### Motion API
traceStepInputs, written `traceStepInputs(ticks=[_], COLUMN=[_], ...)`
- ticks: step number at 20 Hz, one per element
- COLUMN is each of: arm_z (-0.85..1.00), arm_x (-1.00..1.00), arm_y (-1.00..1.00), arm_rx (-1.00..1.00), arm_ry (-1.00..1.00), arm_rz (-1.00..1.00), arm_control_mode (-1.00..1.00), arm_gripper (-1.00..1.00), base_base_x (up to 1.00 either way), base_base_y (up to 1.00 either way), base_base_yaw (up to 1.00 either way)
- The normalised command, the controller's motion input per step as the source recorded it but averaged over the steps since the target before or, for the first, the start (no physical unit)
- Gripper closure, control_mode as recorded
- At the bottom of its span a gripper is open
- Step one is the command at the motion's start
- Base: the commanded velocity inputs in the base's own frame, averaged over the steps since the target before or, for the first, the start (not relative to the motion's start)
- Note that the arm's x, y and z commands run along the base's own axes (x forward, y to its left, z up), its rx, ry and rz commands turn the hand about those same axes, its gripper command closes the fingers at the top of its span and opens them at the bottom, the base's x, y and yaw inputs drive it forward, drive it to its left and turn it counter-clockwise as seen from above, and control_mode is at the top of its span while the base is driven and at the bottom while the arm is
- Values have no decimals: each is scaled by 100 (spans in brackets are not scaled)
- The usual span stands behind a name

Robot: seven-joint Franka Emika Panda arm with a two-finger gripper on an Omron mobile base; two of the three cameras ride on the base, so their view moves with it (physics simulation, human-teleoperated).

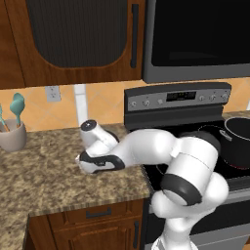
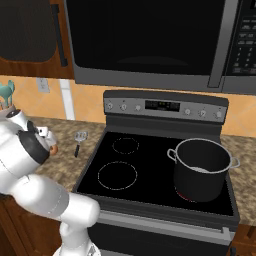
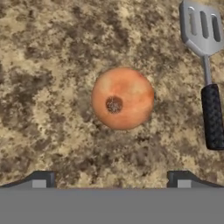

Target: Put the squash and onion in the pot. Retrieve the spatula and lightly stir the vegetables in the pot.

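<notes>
- Onion (image 3: 122, 98): a smooth round ball with tan-pink to orange skin, paler patches and one small dark spot facing the hand camera.
- It lies on the speckled brown granite counter (image 3: 43, 65), directly ahead of the pincer (image 3: 111, 179) and centred between the lines of its two fingertips. It is apart from both tips, and nothing touches it.
- Spatula (image 3: 212, 114): a square silver slotted head on a thin shaft with a black ribbed handle. In the hand view it lies flat on the counter to the right of the onion, beyond the right fingertip, close to the onion but clear of it.
- In the right base view the spatula (image 2: 79, 140) lies between the pincer and the stove (image 2: 150, 167).
- Pot (image 2: 202, 169): round steel with two small side handles, standing on the stove's near right burner, well apart from the pincer and across the cooktop from it.
- Pincer: fingers spread wide and holding nothing.
- Arm (image 1: 146, 146): folded low and reaching sideways from the base over the counter. The hand is turned down to face the counter and hangs above the onion.
- Cup of teal utensils (image 1: 12, 132): at the far end of the counter, well apart from the pincer.
</notes>
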Motion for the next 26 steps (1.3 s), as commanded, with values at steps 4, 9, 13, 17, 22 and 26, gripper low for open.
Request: traceStepInputs(ticks=[4,9,13,17,22,26], arm_z=[-16,-32,-34,-33,-34,-18], arm_x=[34,43,37,22,11,-7], arm_y=[-24,0,0,7,8,0], arm_rx=[0,1,3,2,2,0], arm_ry=[0,0,0,0,4,3], arm_rz=[-10,-3,0,0,0,-2], arm_control_mode=[-100,-100,-100,-100,-100,-100], arm_gripper=[-100,-100,-100,-100,100,100], base_base_x=[0,0,0,0,0,0], base_base_y=[0,0,0,0,0,0], base_base_yaw=[0,0,0,0,0,0])
